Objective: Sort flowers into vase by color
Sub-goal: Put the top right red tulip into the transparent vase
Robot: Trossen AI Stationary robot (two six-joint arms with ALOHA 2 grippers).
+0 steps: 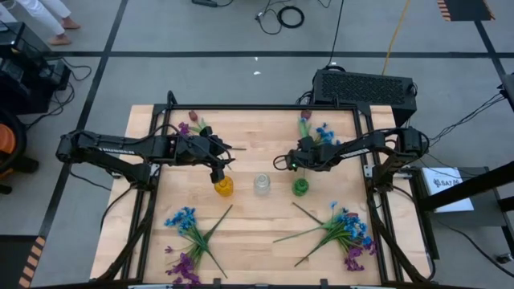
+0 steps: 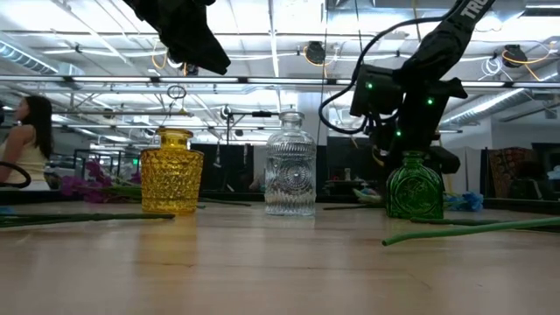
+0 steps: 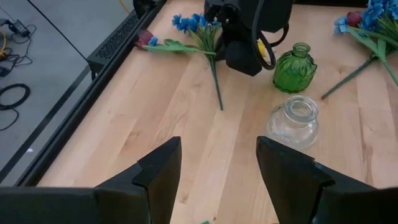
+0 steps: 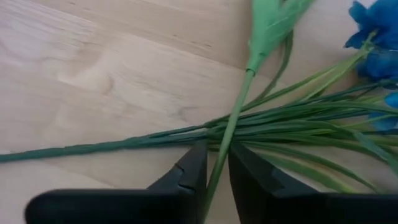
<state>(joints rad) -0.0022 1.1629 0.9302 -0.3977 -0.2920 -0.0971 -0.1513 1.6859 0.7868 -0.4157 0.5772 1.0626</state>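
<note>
Right gripper (image 4: 216,171) is down over the flower pile at the far side of the table, just behind the green vase (image 1: 299,187); fingers nearly closed and pinching one thin green stem (image 4: 229,140); call it a grasp on that stem, though how firm it is I can't judge.

Key relation: the pinched stem runs straight out ahead of the gripper, between the fingertips, toward the red tulip's pale green leaves; the separate blue flower bundle (image 4: 373,37) lies crosswise under it, stems fanning to one side of the fingers, blossoms off to the other; so a straight lift should pull the one stem clear if the crossing stems don't snag; that's the risk.

Left gripper (image 3: 217,165) hangs above the yellow vase (image 1: 224,187), fingers apart, nothing between them; from it the clear vase (image 3: 293,121) sits just ahead, the green vase beyond that, with the right arm's wrist right beside the green one.

More flowers lie on the near side of the vases: a blue and purple bunch (image 1: 186,241) on the left arm's side, another bunch (image 1: 347,233) on the right's; right arm is plainly nearer the stem in hand and the green vase.
</note>
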